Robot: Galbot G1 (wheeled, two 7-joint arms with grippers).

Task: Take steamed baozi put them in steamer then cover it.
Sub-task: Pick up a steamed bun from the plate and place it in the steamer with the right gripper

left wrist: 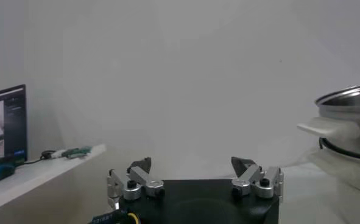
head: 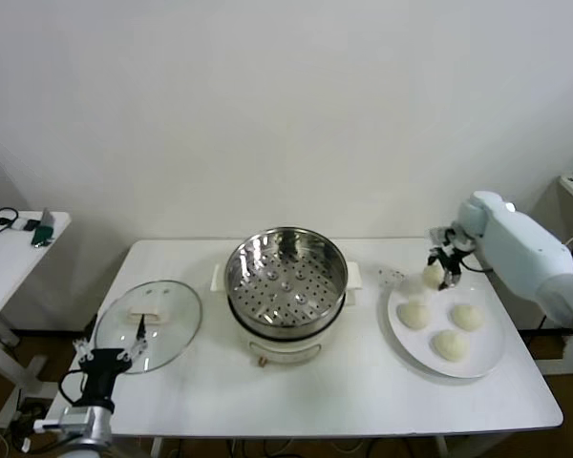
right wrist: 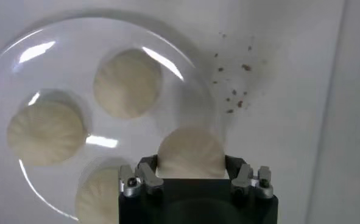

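Right gripper clamps one baozi over my plate; squeezing harder could dent it, or it slips.

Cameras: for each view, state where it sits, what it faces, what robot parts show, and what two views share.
Head view: high, looking down at the table; both arms show.
Left wrist view: low by the table edge, facing sideways at the wall and steamer; the open left hand shows.
Right wrist view: above the plate, looking down; the right hand straddles a baozi.
Shared: head and right wrist views both show that baozi.
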